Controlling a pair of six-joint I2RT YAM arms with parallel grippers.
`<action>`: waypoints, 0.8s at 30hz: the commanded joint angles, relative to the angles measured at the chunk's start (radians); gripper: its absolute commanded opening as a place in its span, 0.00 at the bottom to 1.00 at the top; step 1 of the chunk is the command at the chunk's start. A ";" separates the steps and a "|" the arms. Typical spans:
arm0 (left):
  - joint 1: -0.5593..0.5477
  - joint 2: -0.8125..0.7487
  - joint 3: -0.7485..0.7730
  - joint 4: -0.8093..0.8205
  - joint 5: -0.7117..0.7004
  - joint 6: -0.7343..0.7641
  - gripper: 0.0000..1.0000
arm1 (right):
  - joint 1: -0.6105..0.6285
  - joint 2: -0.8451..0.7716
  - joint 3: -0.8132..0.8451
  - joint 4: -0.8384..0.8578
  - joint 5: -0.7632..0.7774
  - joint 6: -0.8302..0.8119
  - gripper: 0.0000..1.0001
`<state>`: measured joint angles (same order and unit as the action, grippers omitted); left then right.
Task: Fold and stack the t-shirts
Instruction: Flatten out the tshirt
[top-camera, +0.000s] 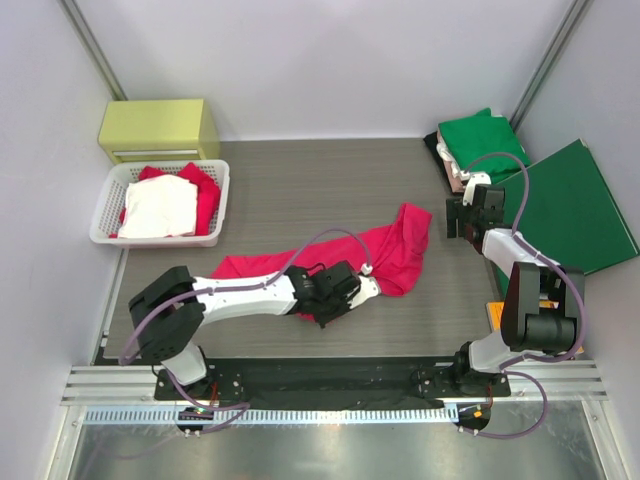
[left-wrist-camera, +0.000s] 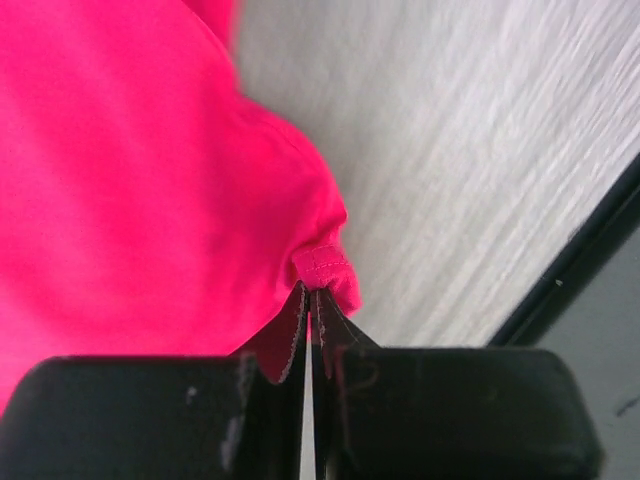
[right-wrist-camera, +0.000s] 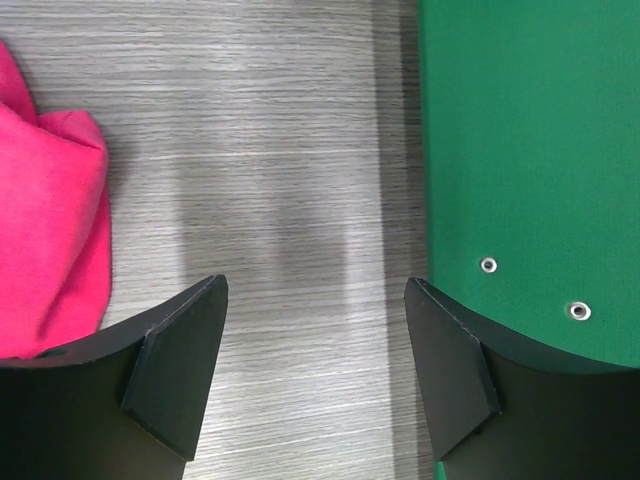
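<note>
A bright pinkish-red t-shirt (top-camera: 385, 255) lies crumpled across the middle of the table. My left gripper (top-camera: 335, 292) is shut on its hem; in the left wrist view the fingers pinch a stitched edge of the shirt (left-wrist-camera: 322, 265). My right gripper (top-camera: 462, 218) is open and empty over bare table between the shirt's right end (right-wrist-camera: 50, 230) and the dark-green folder (right-wrist-camera: 530, 150). A folded green t-shirt (top-camera: 482, 140) lies on a pale one (top-camera: 455, 175) at the back right.
A white basket (top-camera: 105, 232) at the left holds red and white cloth. A yellow-green box (top-camera: 158, 127) stands behind it. The folder (top-camera: 575, 205) lies along the right edge. The table's near edge shows dark in the left wrist view (left-wrist-camera: 580, 265).
</note>
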<state>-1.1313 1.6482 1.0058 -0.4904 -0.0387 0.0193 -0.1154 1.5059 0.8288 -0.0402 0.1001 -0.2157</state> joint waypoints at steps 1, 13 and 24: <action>0.025 -0.125 0.083 0.004 -0.089 0.106 0.00 | -0.006 0.002 0.043 0.010 -0.023 -0.010 0.77; 0.171 -0.257 0.016 0.073 -0.225 0.275 0.00 | -0.006 -0.004 0.058 -0.013 -0.031 -0.008 0.76; 0.564 -0.248 0.140 0.145 -0.112 0.324 0.00 | -0.006 -0.010 0.062 -0.029 -0.048 -0.017 0.75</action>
<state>-0.6121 1.4120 1.0718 -0.4229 -0.1894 0.2977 -0.1154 1.5105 0.8490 -0.0799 0.0658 -0.2253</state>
